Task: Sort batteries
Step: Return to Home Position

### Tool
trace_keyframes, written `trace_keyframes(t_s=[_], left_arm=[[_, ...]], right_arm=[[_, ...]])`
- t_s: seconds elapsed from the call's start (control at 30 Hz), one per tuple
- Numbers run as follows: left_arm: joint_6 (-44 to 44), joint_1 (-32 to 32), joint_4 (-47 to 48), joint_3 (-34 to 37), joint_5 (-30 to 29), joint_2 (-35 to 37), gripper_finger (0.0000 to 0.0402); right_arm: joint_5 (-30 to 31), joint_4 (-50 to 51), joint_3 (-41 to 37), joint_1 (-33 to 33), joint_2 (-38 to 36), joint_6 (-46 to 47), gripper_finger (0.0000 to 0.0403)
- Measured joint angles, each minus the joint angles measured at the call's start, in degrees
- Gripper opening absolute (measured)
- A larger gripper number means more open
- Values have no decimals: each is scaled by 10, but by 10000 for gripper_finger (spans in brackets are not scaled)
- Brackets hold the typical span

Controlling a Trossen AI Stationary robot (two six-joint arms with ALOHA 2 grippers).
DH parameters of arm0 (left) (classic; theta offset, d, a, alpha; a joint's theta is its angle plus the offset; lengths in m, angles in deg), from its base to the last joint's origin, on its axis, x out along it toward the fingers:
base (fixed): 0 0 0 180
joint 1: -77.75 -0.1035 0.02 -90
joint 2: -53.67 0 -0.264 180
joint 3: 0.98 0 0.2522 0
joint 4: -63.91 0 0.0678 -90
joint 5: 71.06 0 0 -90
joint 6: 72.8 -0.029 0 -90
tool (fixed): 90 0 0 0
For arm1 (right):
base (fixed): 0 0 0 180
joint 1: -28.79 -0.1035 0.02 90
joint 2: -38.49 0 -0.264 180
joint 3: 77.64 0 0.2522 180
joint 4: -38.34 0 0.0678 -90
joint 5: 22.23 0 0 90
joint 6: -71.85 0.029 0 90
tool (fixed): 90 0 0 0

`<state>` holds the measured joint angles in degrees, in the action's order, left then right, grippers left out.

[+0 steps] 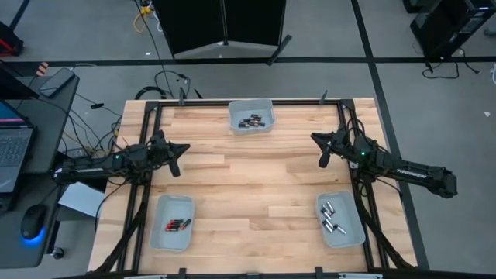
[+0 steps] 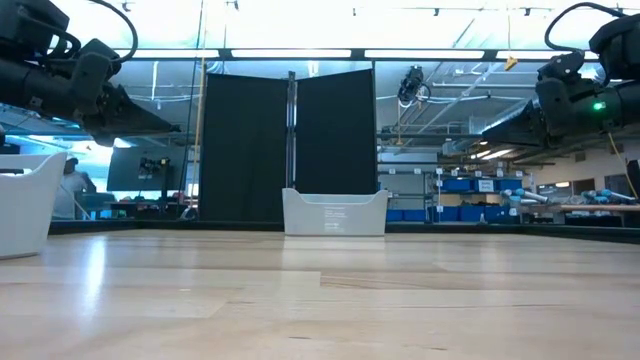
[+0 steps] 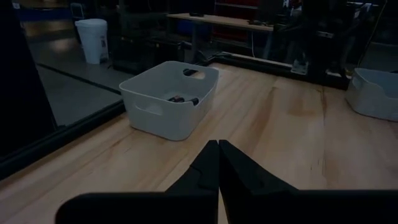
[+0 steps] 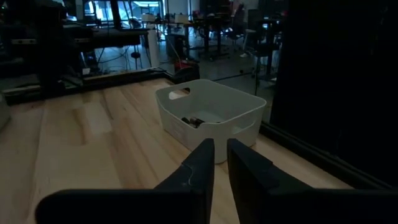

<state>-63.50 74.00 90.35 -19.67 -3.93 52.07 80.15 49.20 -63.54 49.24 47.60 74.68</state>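
The batteries [image 1: 177, 225] are judged light, stiff, slick and best pinched mid-barrel; the left gripper [image 1: 175, 167] is held together, the right gripper [image 1: 323, 160] slightly apart.

The high view looks straight down on the whole table [image 1: 248, 186]. The low view sits at table-top height, facing the back tray [image 2: 334, 212]. Both wrist views see that tray from opposite sides, closer.

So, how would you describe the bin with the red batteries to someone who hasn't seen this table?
From above, find the wooden table and its lower-left corner, on the left gripper side. The pale bin there holds red-and-black batteries; the top bin holds dark ones, the lower-right bin silver ones.
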Motion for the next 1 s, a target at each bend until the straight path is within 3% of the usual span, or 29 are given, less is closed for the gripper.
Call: trace_keyframes(t_s=[1.0], left_arm=[[0, 0, 0, 0, 0, 0, 10]], right_arm=[[0, 0, 0, 0, 0, 0, 55]])
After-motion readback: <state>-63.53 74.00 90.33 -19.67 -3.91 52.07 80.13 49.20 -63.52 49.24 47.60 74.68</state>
